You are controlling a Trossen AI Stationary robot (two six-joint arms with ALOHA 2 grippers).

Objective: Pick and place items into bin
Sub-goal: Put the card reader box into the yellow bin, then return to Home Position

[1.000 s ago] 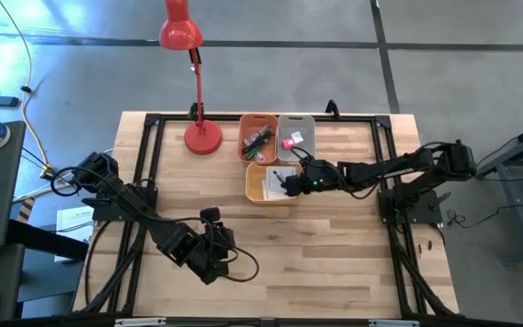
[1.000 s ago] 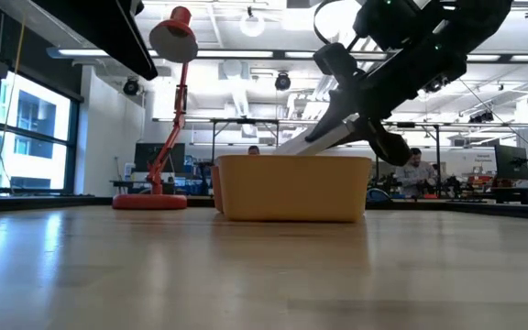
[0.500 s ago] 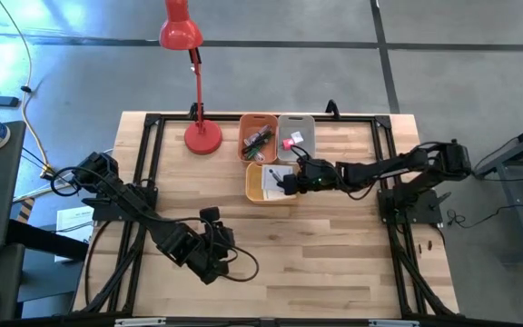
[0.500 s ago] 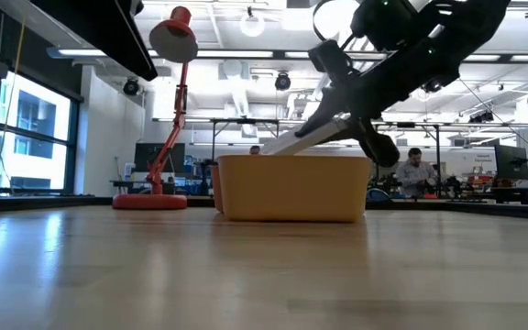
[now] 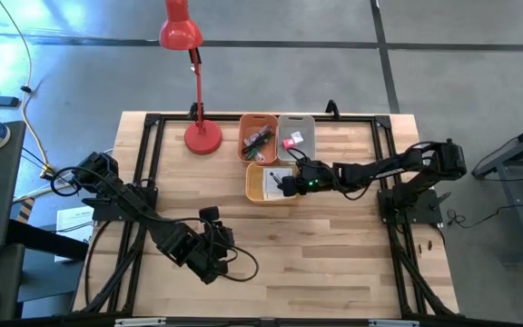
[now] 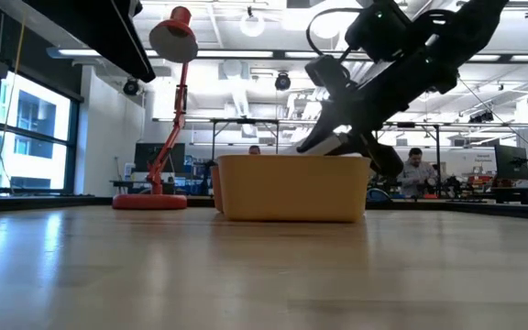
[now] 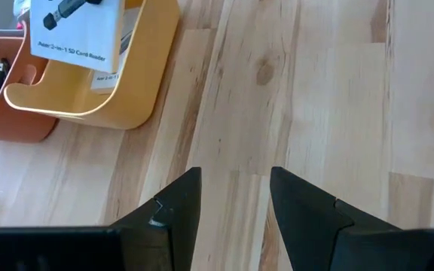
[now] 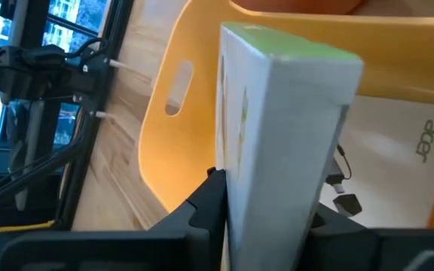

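A white box with a green edge (image 8: 281, 128) is clamped between the fingers of the right gripper (image 5: 289, 184) and hangs tilted over the yellow bin (image 5: 258, 184), its lower part reaching down inside the bin's walls. In the right wrist view the two dark fingers (image 8: 206, 203) press on either side of the box, and under it, on the bin's floor, lies another white box with black print (image 8: 409, 177). The left wrist view shows the same yellow bin (image 7: 130, 90) from the side, with the held white box tilted over it and another white box lying in it. From table height the right gripper (image 6: 342, 142) sits just above the bin's rim (image 6: 291, 160). Touching the yellow bin on its far side stand an orange bin (image 5: 258, 136) holding small dark and green items and, beside that, a grey bin (image 5: 296, 136) with a red-pink cube (image 5: 288, 142) in it. A red desk lamp (image 5: 198, 109) stands on the wooden table (image 5: 334, 254) beyond the orange bin, toward the left arm's side. The left gripper (image 7: 233, 199) waits well apart from the yellow bin, low over bare wood near the table's front, its fingers spread and holding nothing.
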